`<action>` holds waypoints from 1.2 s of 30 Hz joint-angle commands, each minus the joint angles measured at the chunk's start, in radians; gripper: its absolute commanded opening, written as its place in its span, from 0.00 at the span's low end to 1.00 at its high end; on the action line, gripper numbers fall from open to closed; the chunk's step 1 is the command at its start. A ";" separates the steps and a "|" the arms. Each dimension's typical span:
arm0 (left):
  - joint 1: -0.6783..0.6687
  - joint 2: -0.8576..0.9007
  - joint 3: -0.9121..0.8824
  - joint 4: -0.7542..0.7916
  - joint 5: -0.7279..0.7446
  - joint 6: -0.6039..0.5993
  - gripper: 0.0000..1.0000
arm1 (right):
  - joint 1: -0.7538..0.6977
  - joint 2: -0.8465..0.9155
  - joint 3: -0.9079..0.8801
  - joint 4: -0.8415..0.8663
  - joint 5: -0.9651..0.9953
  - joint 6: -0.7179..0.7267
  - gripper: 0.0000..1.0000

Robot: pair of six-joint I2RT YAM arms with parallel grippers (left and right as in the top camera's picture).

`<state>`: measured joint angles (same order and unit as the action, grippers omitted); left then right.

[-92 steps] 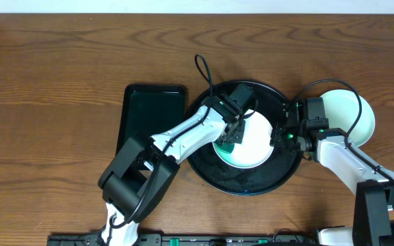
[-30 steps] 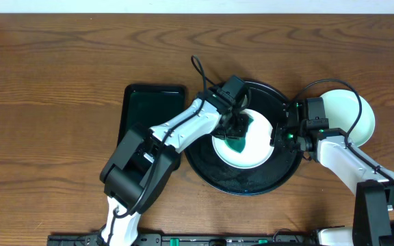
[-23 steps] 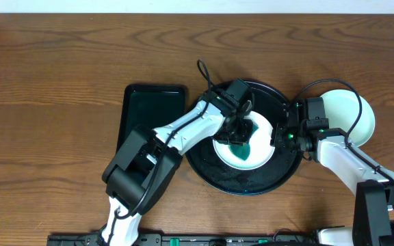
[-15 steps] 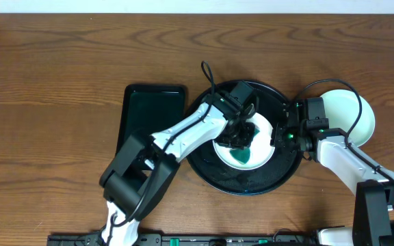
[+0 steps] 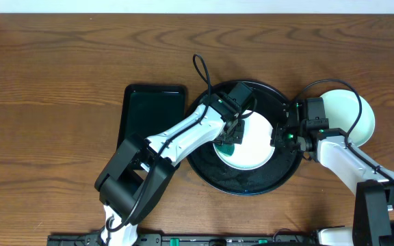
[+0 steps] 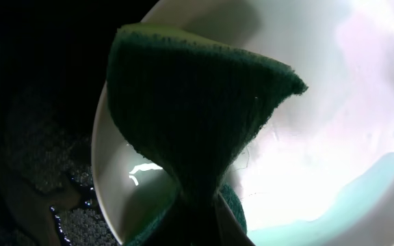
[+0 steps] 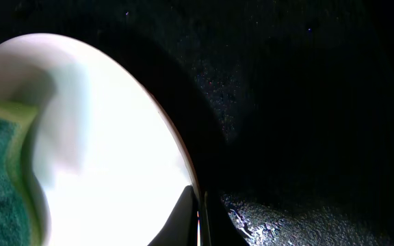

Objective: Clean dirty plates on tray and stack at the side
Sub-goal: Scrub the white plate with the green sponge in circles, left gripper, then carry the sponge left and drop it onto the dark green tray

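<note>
left gripper (image 5: 232,134) clamped on dark green scouring sponge (image 6: 197,123), pressing it onto white round shallow plate (image 5: 257,140), which sits in large round glossy black tray (image 5: 245,186). right gripper (image 5: 276,137) pinched shut on that plate's right rim. pale mint round plate (image 5: 358,117) lies just right of the tray.

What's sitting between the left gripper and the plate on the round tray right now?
A green sponge, pinched in the left gripper, lies between it and the plate. The left wrist view shows this best.
</note>
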<state>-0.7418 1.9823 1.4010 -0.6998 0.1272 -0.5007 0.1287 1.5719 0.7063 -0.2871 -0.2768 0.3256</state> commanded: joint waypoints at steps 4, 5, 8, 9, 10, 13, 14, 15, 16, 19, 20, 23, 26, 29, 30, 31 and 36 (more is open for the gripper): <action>0.004 0.060 -0.010 0.003 -0.015 -0.036 0.07 | 0.017 0.011 -0.008 0.003 -0.050 -0.001 0.01; 0.004 0.065 -0.010 0.010 0.017 -0.036 0.07 | 0.017 0.011 -0.008 0.003 -0.050 -0.001 0.01; 0.003 0.070 -0.010 0.038 0.132 -0.035 0.07 | 0.017 0.011 -0.008 0.004 -0.050 -0.001 0.01; 0.002 0.070 -0.010 0.051 0.177 -0.035 0.07 | 0.017 0.011 -0.008 0.004 -0.050 -0.001 0.01; 0.002 0.069 -0.010 0.064 0.220 -0.034 0.07 | 0.017 0.011 -0.008 0.004 -0.050 -0.001 0.01; 0.002 0.069 -0.010 0.110 0.341 -0.032 0.07 | 0.017 0.011 -0.008 0.003 -0.050 -0.001 0.01; 0.002 0.067 -0.010 0.125 0.365 -0.032 0.07 | 0.017 0.011 -0.008 0.003 -0.050 -0.001 0.01; 0.002 0.062 -0.009 0.141 0.386 -0.032 0.08 | 0.017 0.011 -0.008 0.003 -0.050 -0.001 0.01; 0.002 0.056 -0.008 0.151 0.390 -0.032 0.07 | 0.017 0.011 -0.008 0.004 -0.050 -0.001 0.01; 0.005 0.021 0.000 0.161 0.380 -0.027 0.08 | 0.017 0.011 -0.008 0.003 -0.050 -0.001 0.01; 0.009 0.004 0.002 0.164 0.377 -0.022 0.07 | 0.017 0.011 -0.008 0.003 -0.050 -0.001 0.01; 0.033 -0.059 0.005 0.162 0.355 -0.008 0.07 | 0.017 0.011 -0.008 0.003 -0.050 -0.001 0.01; 0.067 -0.129 0.005 0.137 0.282 0.015 0.07 | 0.017 0.011 -0.008 0.003 -0.050 -0.001 0.01; 0.113 -0.188 0.005 0.074 0.159 0.019 0.07 | 0.017 0.011 -0.008 0.003 -0.050 -0.001 0.01; 0.132 -0.205 0.005 0.048 0.122 0.022 0.08 | 0.017 0.011 -0.008 0.003 -0.050 -0.001 0.01; 0.153 -0.219 0.005 0.019 0.087 0.022 0.07 | 0.017 0.011 -0.008 0.003 -0.050 -0.001 0.01; 0.281 -0.247 0.005 -0.130 -0.023 0.064 0.08 | 0.017 0.011 -0.008 0.003 -0.050 -0.001 0.01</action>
<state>-0.5182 1.7332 1.4014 -0.7879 0.2207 -0.4736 0.1291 1.5719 0.7055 -0.2867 -0.2768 0.3256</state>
